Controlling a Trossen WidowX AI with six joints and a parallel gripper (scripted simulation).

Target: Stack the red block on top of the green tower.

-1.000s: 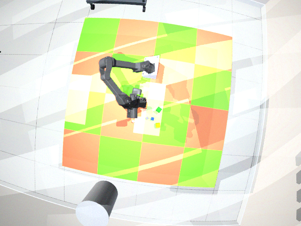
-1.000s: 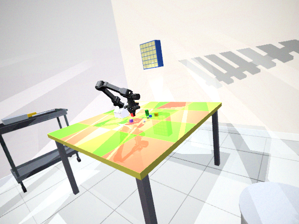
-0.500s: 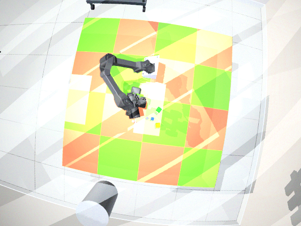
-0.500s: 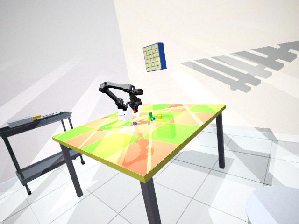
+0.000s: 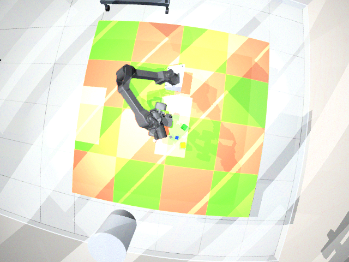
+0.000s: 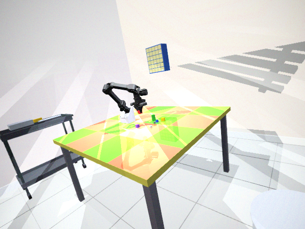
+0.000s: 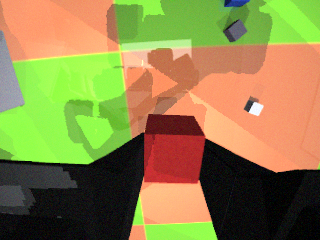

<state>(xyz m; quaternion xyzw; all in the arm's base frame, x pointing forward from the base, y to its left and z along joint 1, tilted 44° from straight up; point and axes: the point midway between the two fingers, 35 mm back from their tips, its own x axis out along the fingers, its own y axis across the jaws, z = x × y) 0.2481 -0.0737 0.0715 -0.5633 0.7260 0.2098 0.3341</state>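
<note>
The red block [image 7: 173,158] [image 6: 139,111] sits between the fingers of my gripper [image 7: 170,140] [image 6: 139,112], which is shut on it. The block is held up above the table, with its dark red side and brighter red face showing in the wrist view. The green tower [image 5: 184,127] [image 6: 153,117] stands upright on the table, to the right of my gripper in the top and exterior views and apart from it. Nothing rests on top of the tower. The tower is outside the wrist view. In the top view the arm hides the red block.
A blue cube [image 5: 176,137] [image 6: 157,120] and a small grey cube [image 5: 170,137] [image 7: 235,31] lie near the tower. A yellow block [image 5: 182,145] [image 6: 162,119] lies beyond the blue cube. A purple cube [image 6: 137,126] and a small white cube [image 6: 150,126] [image 7: 255,107] also lie on the table.
</note>
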